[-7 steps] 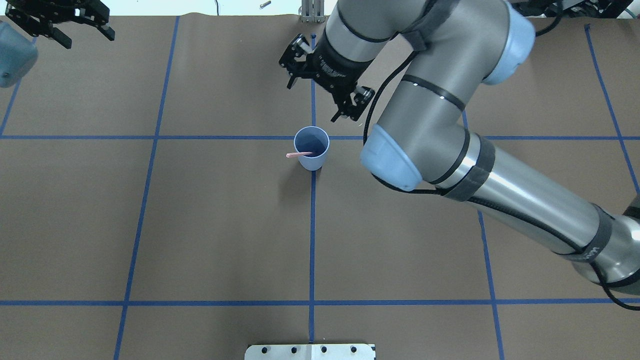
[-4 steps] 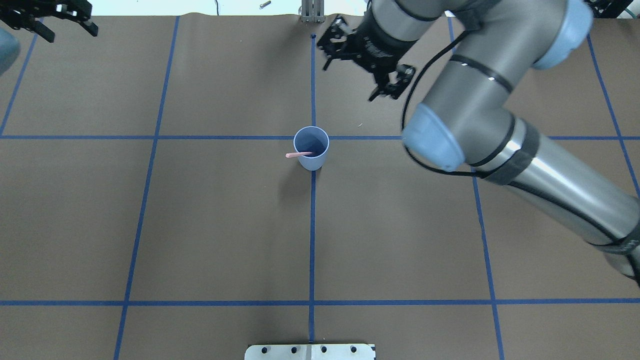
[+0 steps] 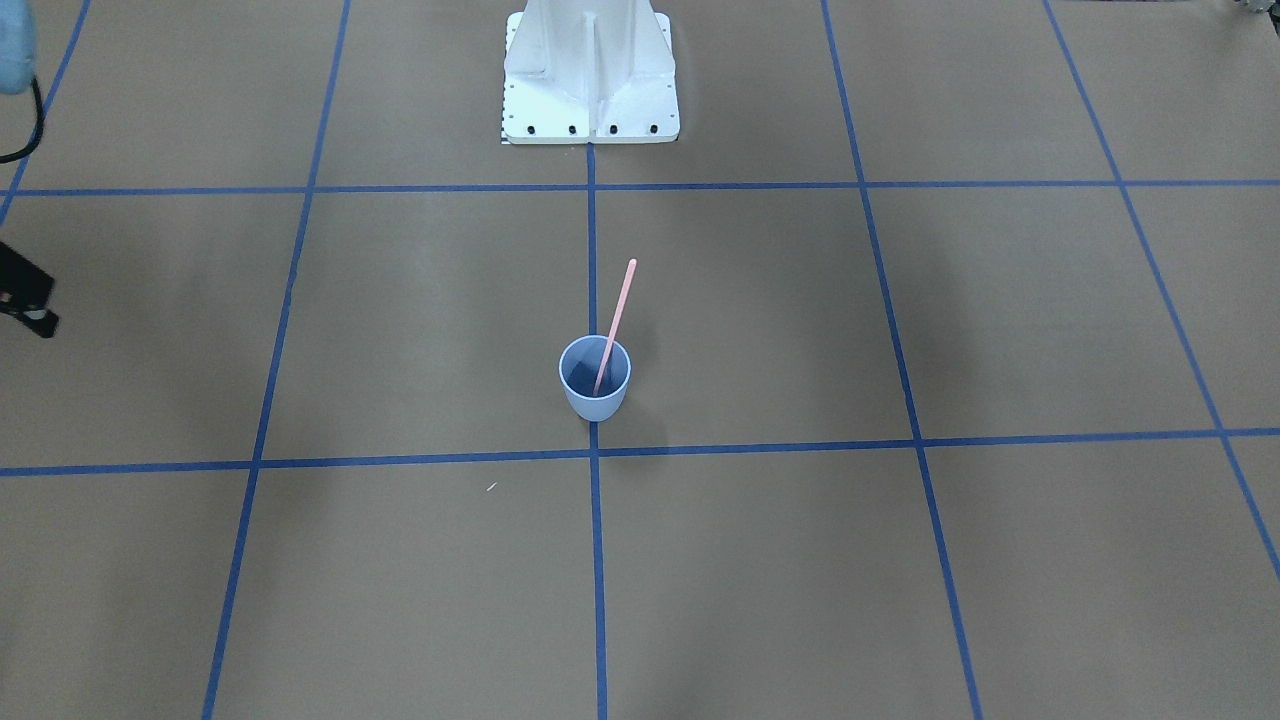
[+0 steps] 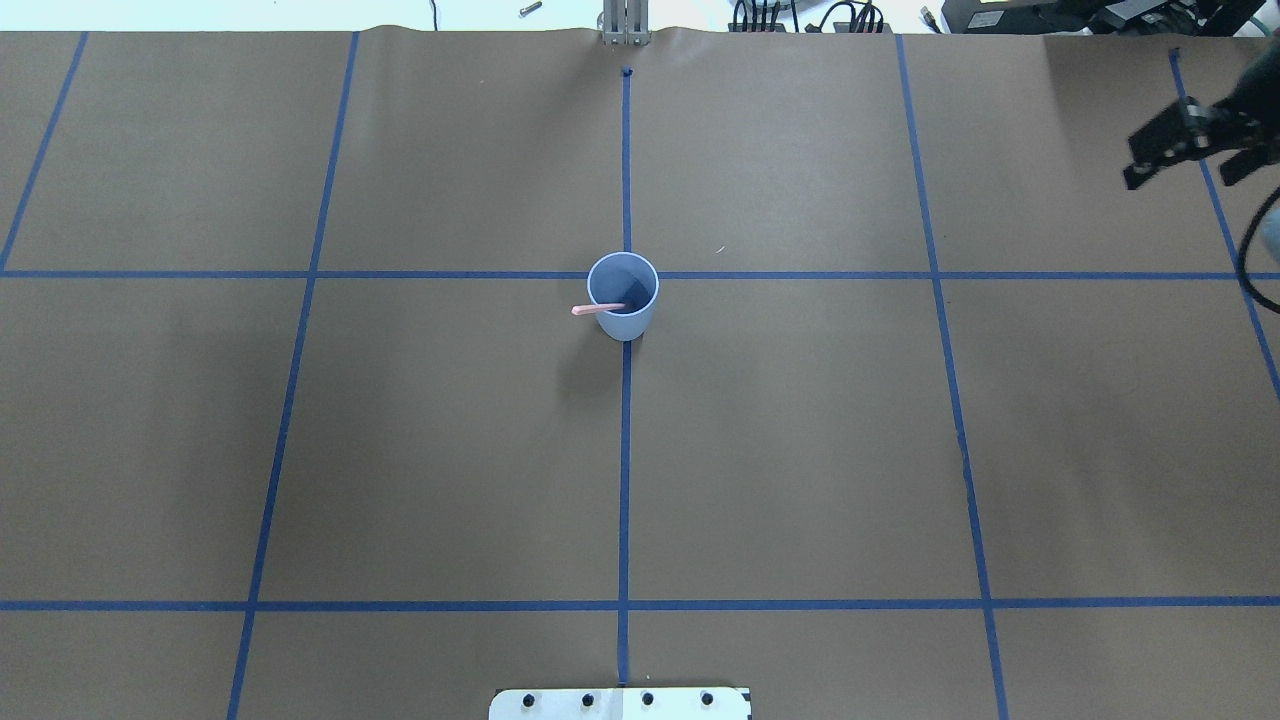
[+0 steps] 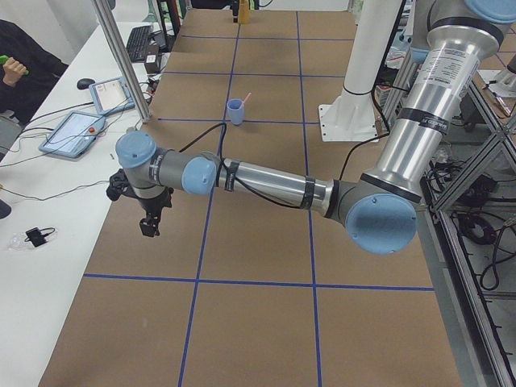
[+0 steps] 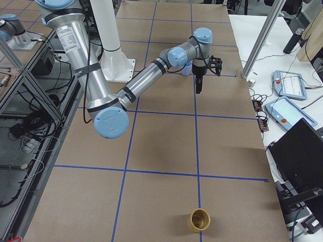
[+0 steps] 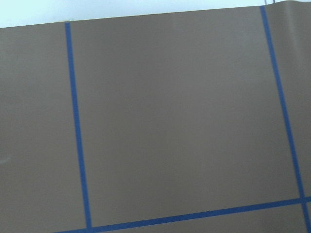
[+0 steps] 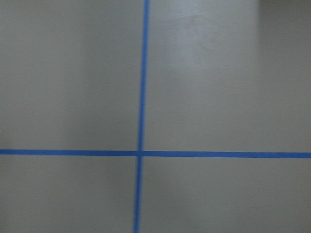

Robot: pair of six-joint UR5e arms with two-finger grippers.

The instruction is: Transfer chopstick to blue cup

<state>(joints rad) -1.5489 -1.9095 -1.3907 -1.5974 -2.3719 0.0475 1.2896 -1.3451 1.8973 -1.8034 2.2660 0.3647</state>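
Note:
The blue cup (image 4: pixel 623 295) stands upright at the table's middle, on a tape crossing. The pale pink chopstick (image 4: pixel 597 309) rests in it and leans over the rim; it also shows in the front-facing view (image 3: pixel 615 320) inside the cup (image 3: pixel 594 385). My right gripper (image 4: pixel 1182 172) is far right of the cup at the view's edge, open and empty. My left gripper (image 5: pixel 149 219) shows only in the exterior left view, above the table far from the cup (image 5: pixel 235 110); it is open.
The white robot base plate (image 4: pixel 620 703) sits at the near table edge. A tan cup (image 6: pixel 200 220) stands at the table's right end. Tablets (image 5: pixel 72 129) and a seated person (image 5: pixel 16 56) are beside the far long edge.
My right arm has swung away from the cup to the far right edge. My left gripper has left the overhead view at top left. Cup and chopstick have not moved.

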